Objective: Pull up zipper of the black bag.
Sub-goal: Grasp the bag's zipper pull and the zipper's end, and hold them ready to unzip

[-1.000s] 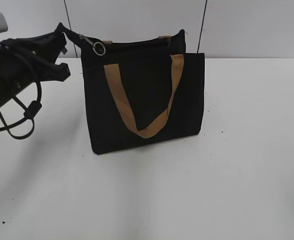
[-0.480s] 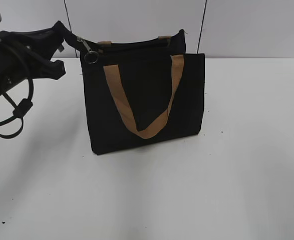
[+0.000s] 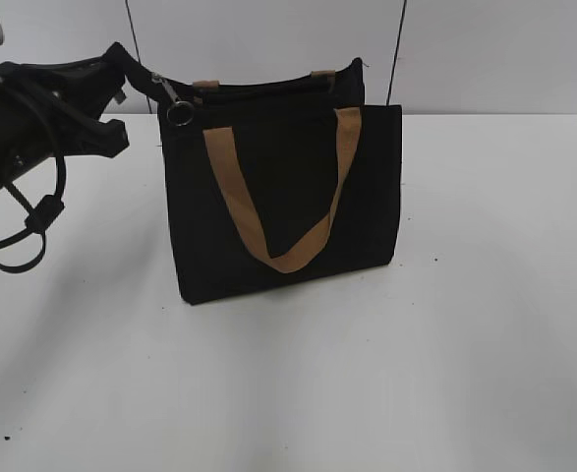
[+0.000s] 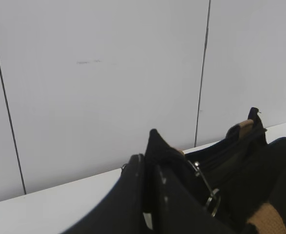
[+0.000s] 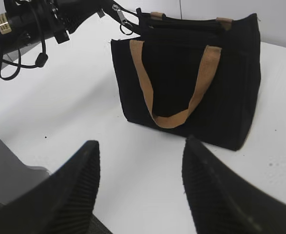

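- White table is bearing a boxy fabric bag with tan straps.
- My left gripper is pinching its zipper end; right gripper is hanging spread.

A bare robotics test space, likely a lab: a plain white bench runs up to a wall of pale panels split by thin dark vertical seams. A black robot arm trailing looped cables reaches in from the left. Nothing domestic or commercial shows around it.
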